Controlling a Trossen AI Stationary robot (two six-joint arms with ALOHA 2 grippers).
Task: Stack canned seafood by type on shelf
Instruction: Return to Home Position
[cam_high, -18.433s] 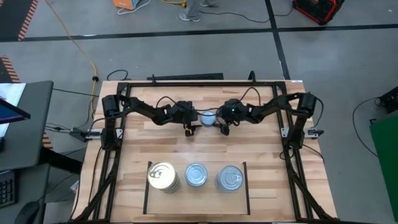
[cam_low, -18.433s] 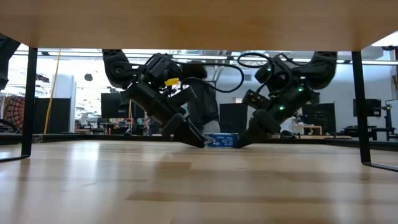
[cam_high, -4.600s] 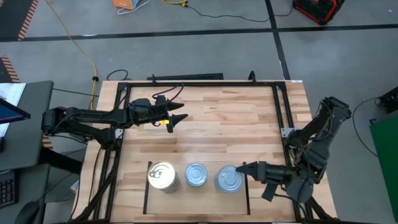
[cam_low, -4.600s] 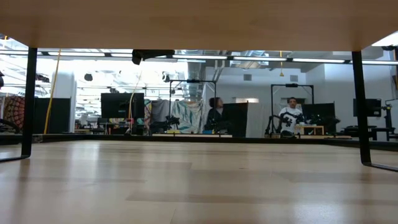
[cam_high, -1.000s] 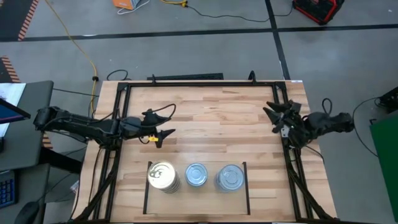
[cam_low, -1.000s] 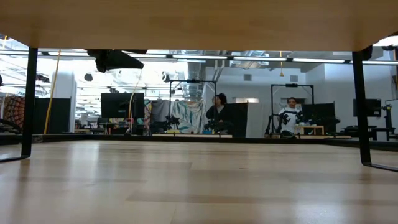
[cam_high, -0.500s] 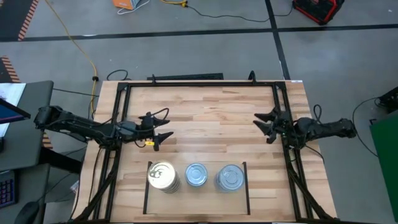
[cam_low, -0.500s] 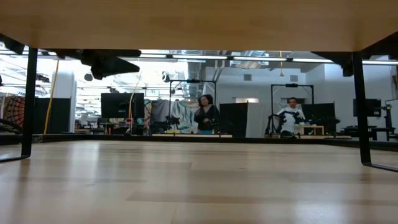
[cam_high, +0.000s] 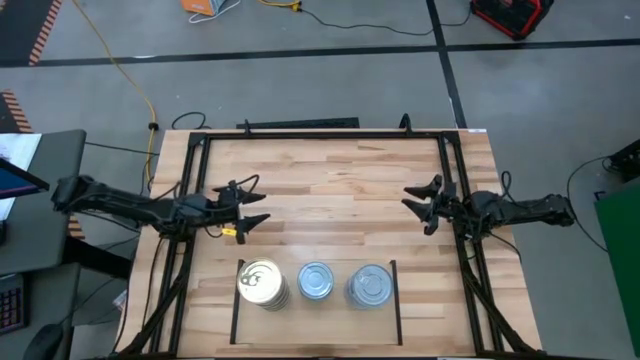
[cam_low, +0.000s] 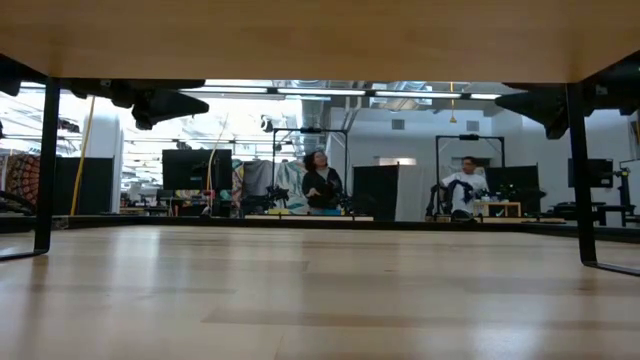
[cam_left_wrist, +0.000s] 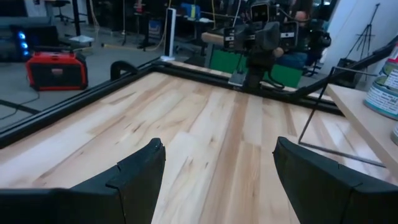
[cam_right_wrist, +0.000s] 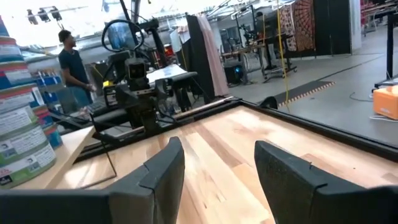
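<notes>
1. The left gripper (cam_high: 250, 212) hovers over the left side of the table (cam_high: 330, 175), its fingers spread wide and holding nothing.
2. The right gripper (cam_high: 420, 205) hangs by the table's right edge, about half open and empty.
3. The canned seafood (cam_high: 316, 283) sits on the shelf (cam_high: 338, 314), well apart from both grippers. It forms three side-by-side stacks: the gold-topped stack (cam_high: 261, 282) on the left, and two silver-topped ones beside it.
4. The height of each stack is hard to judge from above.

no readable text, can labels illegible
</notes>
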